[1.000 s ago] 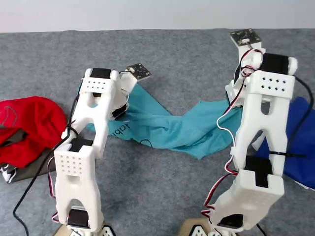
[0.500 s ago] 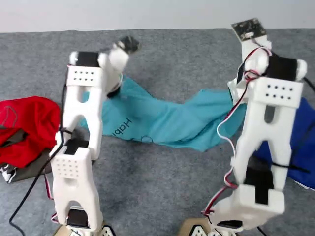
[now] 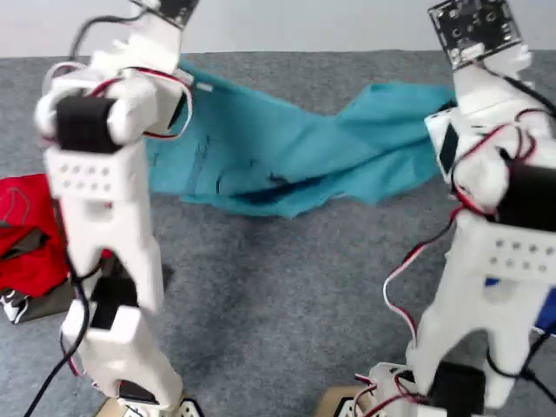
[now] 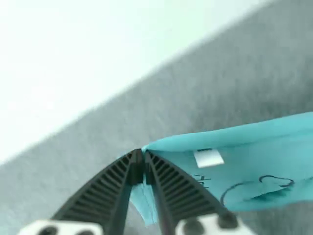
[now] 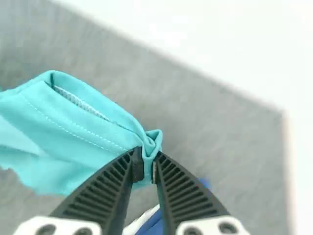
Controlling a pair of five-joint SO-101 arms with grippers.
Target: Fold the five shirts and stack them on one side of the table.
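Above the grey table (image 3: 287, 287), holding the teal shirt (image 3: 287, 156) up by two ends, stretched between both arms. Gripped at one end by the left jaws, squeezed tight on the edge near a little white label (image 4: 208, 157). Gripped at the other end by the right jaws, pinched shut on a bunched-up hem. Up in the air at the far side of the table, sagging in the middle, maybe brushing the table with the low edge; hard to tell.

Looks like the spreading-out step, before any folding. Next, probably: lower it flat on the table, pull out the wrinkles, then fold. Need to keep both ends level and not let go too soon.

From the high view, a look at the whole shirt, plus a red shirt (image 3: 26, 234) lying at the left side of the table and a bit of blue shirt (image 3: 549, 313) behind the right arm. From the wrist views, a close look at the pinched cloth, the label and the stitching.
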